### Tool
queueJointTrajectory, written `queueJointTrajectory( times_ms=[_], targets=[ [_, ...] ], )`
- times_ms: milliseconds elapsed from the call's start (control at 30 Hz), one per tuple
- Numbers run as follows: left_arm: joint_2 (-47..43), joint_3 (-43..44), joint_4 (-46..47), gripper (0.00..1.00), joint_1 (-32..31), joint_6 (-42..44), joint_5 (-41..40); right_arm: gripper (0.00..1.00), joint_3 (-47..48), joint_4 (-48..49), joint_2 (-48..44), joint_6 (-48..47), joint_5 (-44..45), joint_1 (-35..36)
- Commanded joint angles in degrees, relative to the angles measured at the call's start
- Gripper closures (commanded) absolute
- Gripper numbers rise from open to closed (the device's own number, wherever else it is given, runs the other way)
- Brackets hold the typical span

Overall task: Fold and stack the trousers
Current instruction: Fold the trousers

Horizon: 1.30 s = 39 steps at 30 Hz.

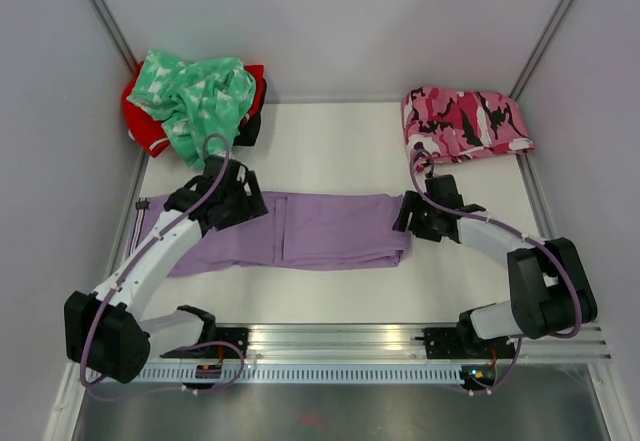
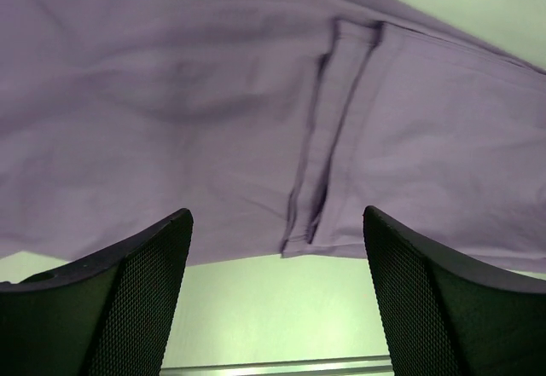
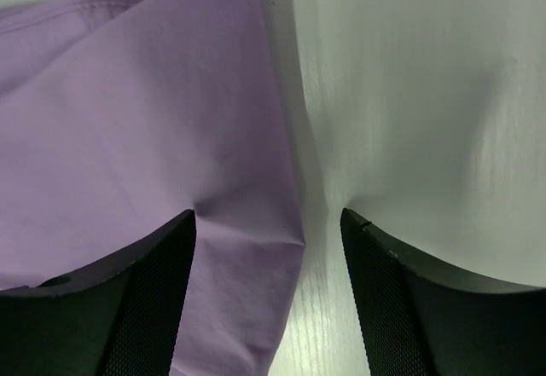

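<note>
The lilac trousers (image 1: 300,229) lie flat across the middle of the table, folded lengthwise, left to right. My left gripper (image 1: 243,199) is open above their upper left part; its wrist view shows the cloth (image 2: 256,95) with a seam and the cloth's edge between the open fingers (image 2: 128,291). My right gripper (image 1: 412,213) is open and low at the trousers' right end. In its wrist view, one finger (image 3: 153,299) presses on the cloth (image 3: 128,137) and the other rests on the bare table (image 3: 409,137).
A mint-green patterned garment (image 1: 195,96) lies on a red one (image 1: 140,121) at the back left. A pink-black camouflage garment (image 1: 462,121) lies folded at the back right. A metal rail (image 1: 330,341) runs along the near edge. Walls enclose the table.
</note>
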Motion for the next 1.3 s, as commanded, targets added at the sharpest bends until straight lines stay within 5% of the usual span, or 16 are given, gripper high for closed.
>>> queueJointTrajectory(
  times_ms=[0,167,267,300,433,767,900,1000,1267],
  targets=[
    [-4.43,-3.14,-0.60,0.13,5.79,2.61,4.64,0.25,-0.88,8.08,1.51,0.28,-3.33,0.11],
    [-7.86,-6.13,-0.77,0.13,10.90,3.49,7.91,0.47,-2.11,11.16,6.43,0.54,-6.23,0.11],
    [-8.92,-5.78,-1.74,0.12,11.60,3.58,7.04,0.79,-1.86,11.09,8.28,1.16,-6.24,0.02],
    [-9.10,-5.61,-2.00,0.12,11.69,3.58,6.68,1.00,-1.77,10.56,8.28,1.16,-5.37,-0.15],
    [-9.36,-4.03,-3.67,0.13,11.78,4.28,3.44,1.00,-1.77,6.17,4.69,-0.41,-0.80,-3.57],
    [-8.04,-2.88,-4.91,0.12,11.87,4.81,-0.79,1.00,6.83,-7.62,-9.20,-12.36,-2.90,-28.52],
    [-6.55,-1.04,-5.87,0.12,11.96,5.08,-3.42,1.00,14.92,-11.59,-7.54,-14.57,-7.79,-28.98],
    [-5.06,0.10,-6.31,0.12,12.57,4.90,-5.27,1.00,19.58,-12.64,-8.15,-14.92,-9.41,-24.35],
    [-5.49,-0.68,-4.38,0.12,18.89,5.95,-4.40,1.00,33.20,-14.67,-3.85,-1.33,-2.03,5.62]
  ],
)
